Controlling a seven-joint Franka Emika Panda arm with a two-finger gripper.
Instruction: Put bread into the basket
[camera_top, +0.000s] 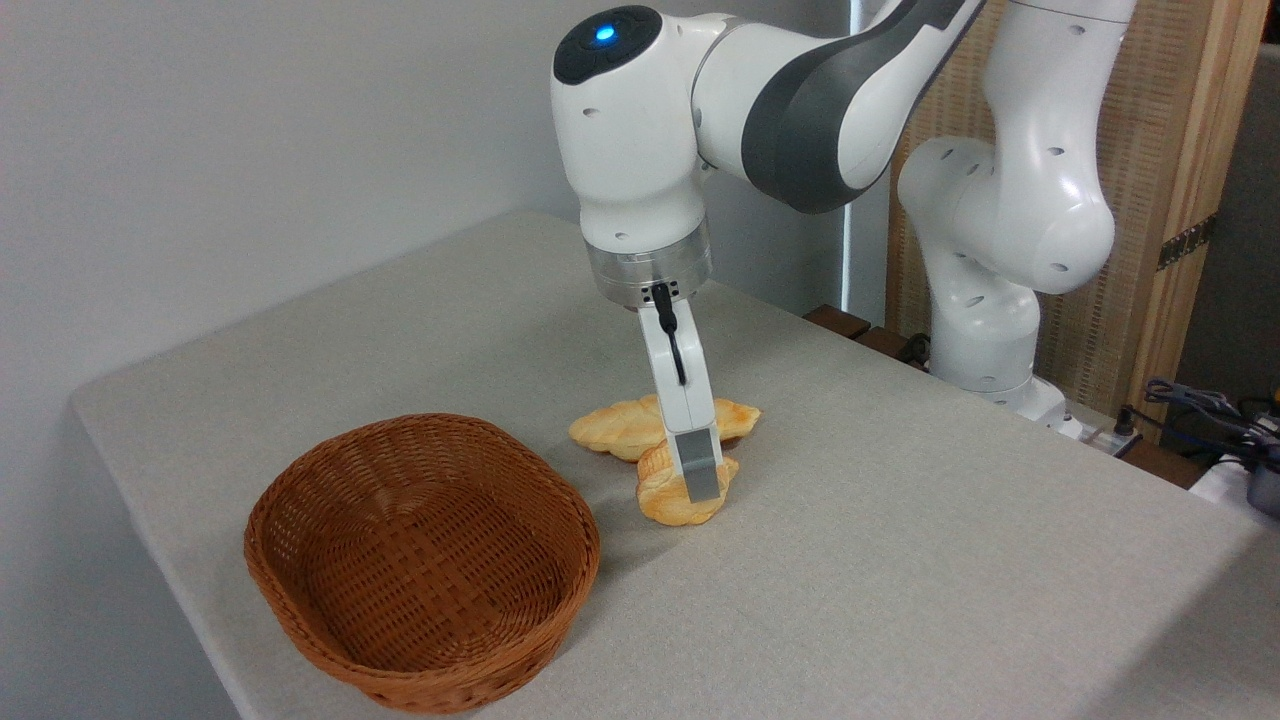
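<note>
The bread (663, 497), a small lumpy golden bun, sits at the middle of the table, lying flat and touching the cloth. My gripper (697, 478) reaches straight down onto it. The near finger (700, 470) shows in front of the bun, while the far finger is hidden behind the bun. The jaws are open. The basket (430, 422), an oval brown wicker bowl, stands to the lower left of the bun with nothing in it, a short gap between them.
A longer braided golden loaf (612, 428) lies just behind the bun, touching or nearly touching it. The grey table's front-left edge (150, 480) runs close to the left of the basket. The arm's base (1000, 380) and cables (1200, 400) are at the right.
</note>
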